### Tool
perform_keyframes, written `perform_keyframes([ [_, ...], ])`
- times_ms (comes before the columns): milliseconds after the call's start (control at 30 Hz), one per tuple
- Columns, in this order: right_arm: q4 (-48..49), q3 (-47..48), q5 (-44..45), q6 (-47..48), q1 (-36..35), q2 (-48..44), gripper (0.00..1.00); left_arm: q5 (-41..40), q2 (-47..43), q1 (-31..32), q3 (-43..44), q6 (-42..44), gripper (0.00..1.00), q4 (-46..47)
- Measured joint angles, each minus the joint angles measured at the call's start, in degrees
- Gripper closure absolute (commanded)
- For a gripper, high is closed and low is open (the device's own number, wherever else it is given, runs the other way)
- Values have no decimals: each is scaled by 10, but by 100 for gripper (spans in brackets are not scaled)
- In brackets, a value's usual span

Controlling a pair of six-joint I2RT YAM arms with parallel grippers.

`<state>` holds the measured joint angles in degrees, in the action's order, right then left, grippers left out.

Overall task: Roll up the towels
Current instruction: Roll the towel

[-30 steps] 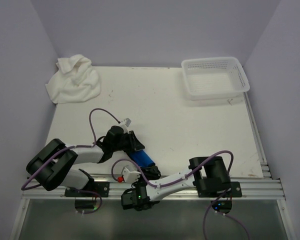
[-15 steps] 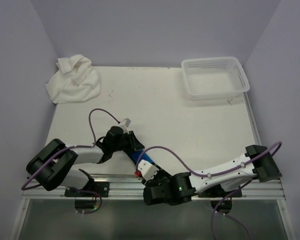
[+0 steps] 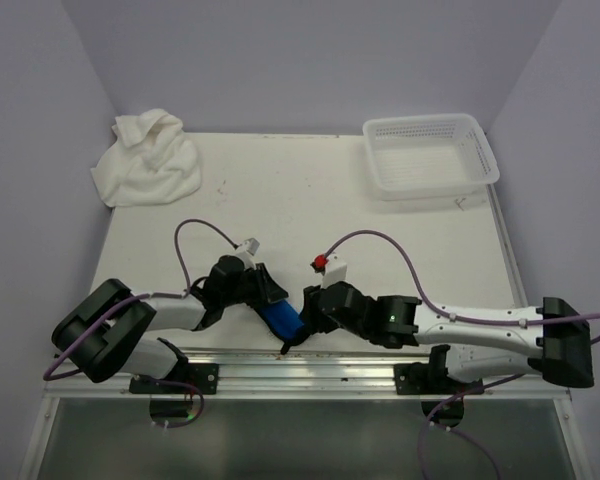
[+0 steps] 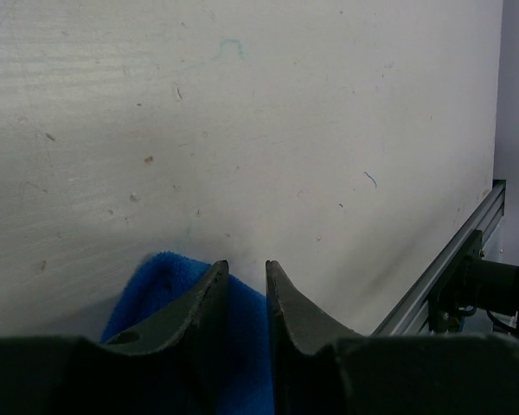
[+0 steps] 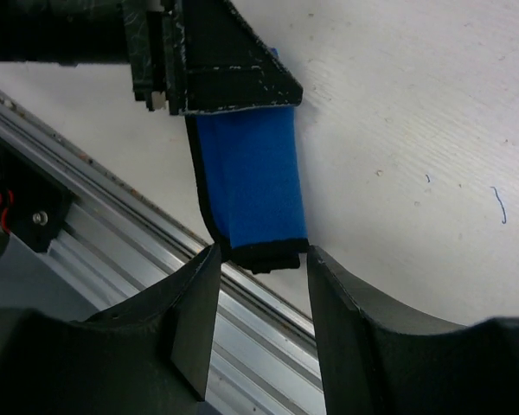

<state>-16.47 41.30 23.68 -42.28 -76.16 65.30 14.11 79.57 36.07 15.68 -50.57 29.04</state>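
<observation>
1. A rail (image 3: 240,362) runs along the near edge of the table (image 3: 380,250).
2. The blue towel (image 5: 251,181) lies on the table as a narrow strip, left of centre. Its dark-hemmed near end is at the rail.
3. The right gripper (image 5: 264,252) has its jaws apart, one finger just beside each side of that near end.
4. The left gripper (image 4: 246,264) is clamped on the towel's far end, and blue cloth shows in the slim gap between its fingers.
5. The white towel (image 3: 145,160) sits crumpled in the far left corner, well apart from both arms.
6. The basket (image 3: 430,122) stands in the far right corner.
</observation>
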Motion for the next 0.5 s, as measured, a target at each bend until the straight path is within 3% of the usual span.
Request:
perform_keyframes([
  [167,40,-16,-63,-50,60,40,46,-3,-1,0,-7,-2,73,10],
  [500,93,-45,-129,-101,75,129,44,-15,-15,0,-29,-9,75,27],
])
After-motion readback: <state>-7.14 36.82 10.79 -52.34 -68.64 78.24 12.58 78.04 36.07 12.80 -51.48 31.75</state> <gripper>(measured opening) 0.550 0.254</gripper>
